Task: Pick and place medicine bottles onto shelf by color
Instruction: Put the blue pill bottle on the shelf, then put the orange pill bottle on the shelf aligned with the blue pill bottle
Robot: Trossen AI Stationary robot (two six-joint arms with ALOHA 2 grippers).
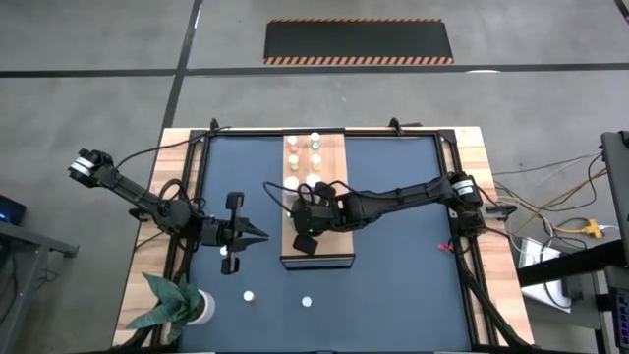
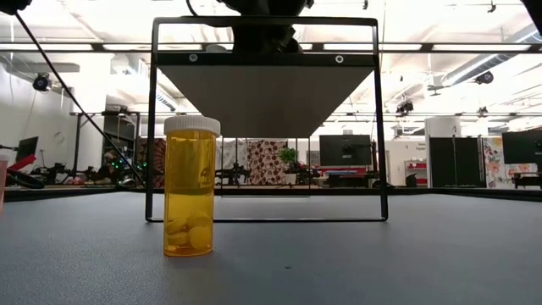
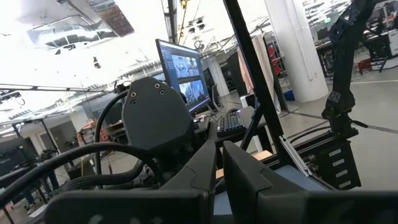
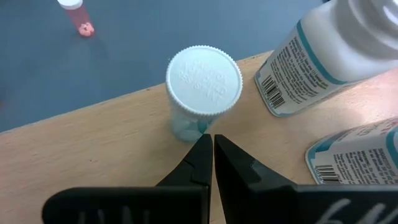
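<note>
The shelf point(image 1: 334, 241), a light wooden board, lies in the middle of the dark mat. Several small medicine bottles point(image 1: 314, 147) stand at its far end. My right gripper point(image 4: 212, 144) is shut and slants down over the shelf point(image 4: 93, 162). Its tips are right beside a clear bottle with a white ribbed cap point(image 4: 204, 79), which stands upright near the shelf's edge. Two white bottles with teal labels point(image 4: 311, 62) point(image 4: 354, 155) stand close by. My left gripper point(image 1: 263, 234) is shut and raised over the mat to the left of the shelf, holding nothing. My right gripper's shut fingertips point(image 4: 202, 149) stand against the lower side of the white-capped bottle point(image 4: 189, 127). I cannot tell whether they touch it. The bottle stands upright on the shelf.
Loose bottles stand on the mat near the front edge point(image 1: 249, 294) point(image 1: 307, 302). An orange one with a white cap point(image 2: 190, 186) shows in the low view. A pink bottle point(image 4: 78, 15) stands on the mat to the near left of the shelf. A potted plant point(image 1: 177, 305) sits at the near left corner.
</note>
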